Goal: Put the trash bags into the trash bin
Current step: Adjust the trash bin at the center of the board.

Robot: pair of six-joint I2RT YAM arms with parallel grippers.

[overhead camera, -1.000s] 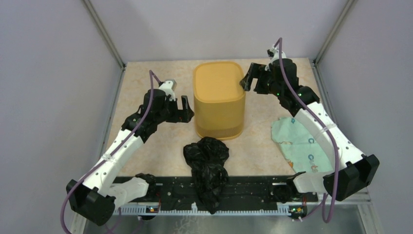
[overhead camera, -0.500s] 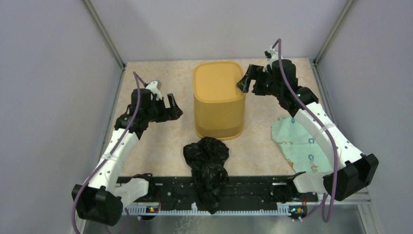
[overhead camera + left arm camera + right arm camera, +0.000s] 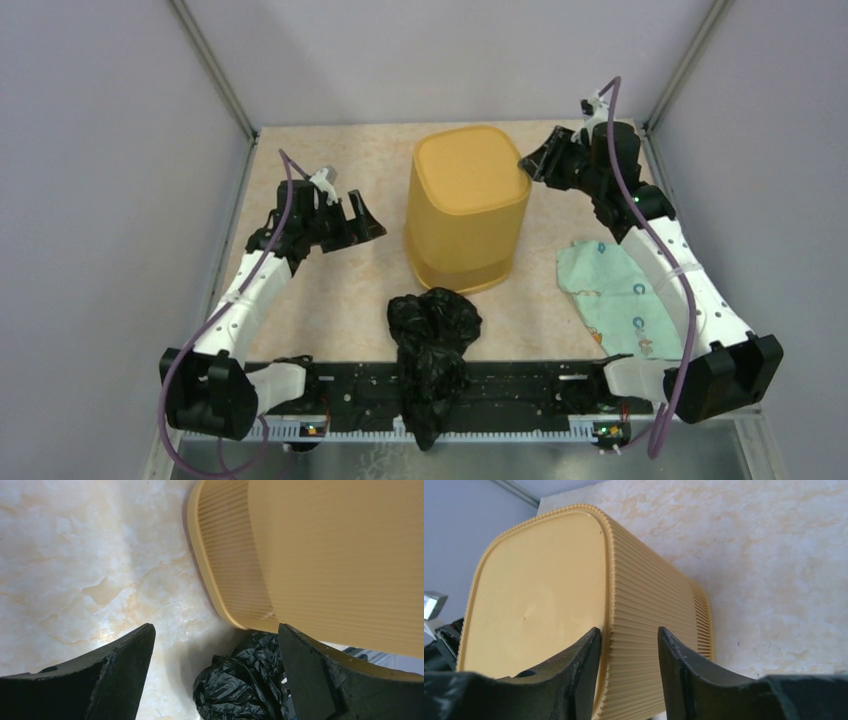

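The right gripper (image 3: 528,168) is clamped on the trash bin (image 3: 468,215) at its upper right corner. In the wrist view the right gripper (image 3: 629,632) has one finger on the smooth flat base and the other on the ribbed side wall, with the corner edge pinched between them.

The bin (image 3: 539,590) is upside down, so its closed base faces up and the band of fine slots sits low, next to the table (image 3: 330,300). It does not stand square: it leans, with the base pushed over toward the right arm's side and the rim lying farther toward the arm bases.

On the bin's other side, the left gripper (image 3: 360,218) hovers a little apart from the wall with its jaws spread wide and nothing between them. Its own camera looks through the gap of the left gripper (image 3: 216,627) at bare marbled tabletop, the slotted rim of the bin (image 3: 325,555) and a corner of black plastic.

That plastic is the trash bag (image 3: 432,340), a crumpled glossy heap (not in the bin at all) lying just in front of the bin's rim on the near side. Its lower end trails over the black rail at the table edge. From the left wrist the bag (image 3: 245,685) sits right under the rim, and I cannot tell whether they touch.

To the bin's right, a pale green patterned cloth (image 3: 610,295) lies flat, partly under the right arm.
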